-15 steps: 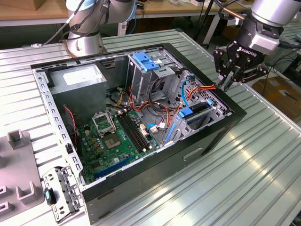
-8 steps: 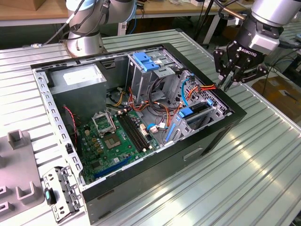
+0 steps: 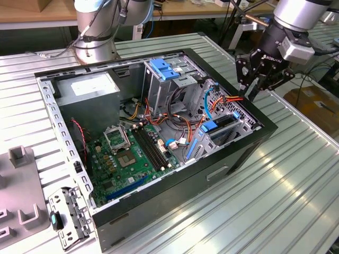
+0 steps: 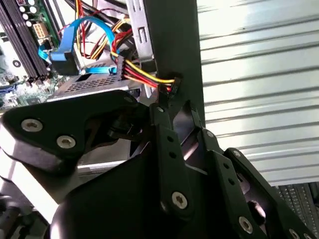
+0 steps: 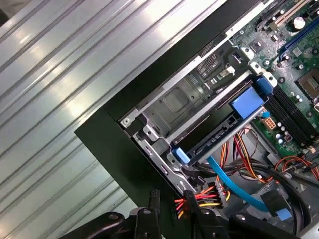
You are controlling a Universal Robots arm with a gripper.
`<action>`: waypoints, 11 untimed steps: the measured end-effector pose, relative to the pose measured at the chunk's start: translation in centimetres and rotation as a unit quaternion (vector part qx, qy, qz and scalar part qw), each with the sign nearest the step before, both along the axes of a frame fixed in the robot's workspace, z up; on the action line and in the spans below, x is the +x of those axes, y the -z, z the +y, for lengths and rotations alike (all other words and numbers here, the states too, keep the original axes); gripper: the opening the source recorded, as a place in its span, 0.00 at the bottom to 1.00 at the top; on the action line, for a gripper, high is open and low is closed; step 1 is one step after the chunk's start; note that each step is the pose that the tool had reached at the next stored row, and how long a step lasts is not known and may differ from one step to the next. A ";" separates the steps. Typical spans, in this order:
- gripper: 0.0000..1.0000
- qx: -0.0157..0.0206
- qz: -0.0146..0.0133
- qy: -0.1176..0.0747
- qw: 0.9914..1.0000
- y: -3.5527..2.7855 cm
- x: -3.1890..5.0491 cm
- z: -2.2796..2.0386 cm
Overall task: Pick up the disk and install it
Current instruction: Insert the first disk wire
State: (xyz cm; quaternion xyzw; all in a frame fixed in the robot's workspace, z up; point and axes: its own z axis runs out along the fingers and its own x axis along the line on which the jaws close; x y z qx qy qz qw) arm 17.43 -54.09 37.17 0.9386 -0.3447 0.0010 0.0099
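On the exterior view's left, a grey moulded plastic fixture [image 3: 21, 185] with upright blocks lies on the ribbed aluminium table [image 3: 265, 201]. Just beside it is a perforated steel bracket [image 3: 69, 217] carrying a small black part.

The black steel case [image 3: 175, 185] lies open on its side. At its left end a boxy bare-metal power supply [image 3: 87, 87] sits above the flat green motherboard [image 3: 132, 153], which has long dark memory slots and a square socket. Behind the case stands the round, smooth silver arm base [image 3: 95, 37].

Mid-case rises a tall grey sheet-metal cage [image 3: 164, 84] topped by a blue plastic latch [image 3: 163, 69]. Red, yellow and orange wires [image 3: 175, 124] and thin light-blue cables [image 3: 209, 103] loop across the floor to its right.

The disk [image 3: 220, 129] is already seated in the low stamped-metal bay at the case's right end. It is a flat dark slab edged by bright blue plastic rails, and in the first wrist view [image 5: 214, 142] it lies level in the bay with a blue tab at each end.

Furthest right, the black, angular, bolted gripper [image 3: 248, 95] hangs at the case's right wall, just above the bay. In both wrist views [image 4: 175, 107] [image 5: 172, 201] the black plug [image 4: 169, 84] ending the red-and-yellow wires sits right at its tip against the wall. Whether it is clamped on that plug or released cannot be told.
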 end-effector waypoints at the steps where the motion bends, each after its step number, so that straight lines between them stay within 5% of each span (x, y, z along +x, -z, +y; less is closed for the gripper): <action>1: 0.33 0.000 0.000 -0.002 1.000 0.20 0.16 0.19; 5: 0.31 0.001 0.000 -0.007 1.000 0.36 0.17 0.25; 7: 0.18 0.004 0.000 -0.007 1.000 0.37 0.18 0.24; 11: 0.16 0.005 0.000 -0.007 1.000 -0.35 0.17 0.27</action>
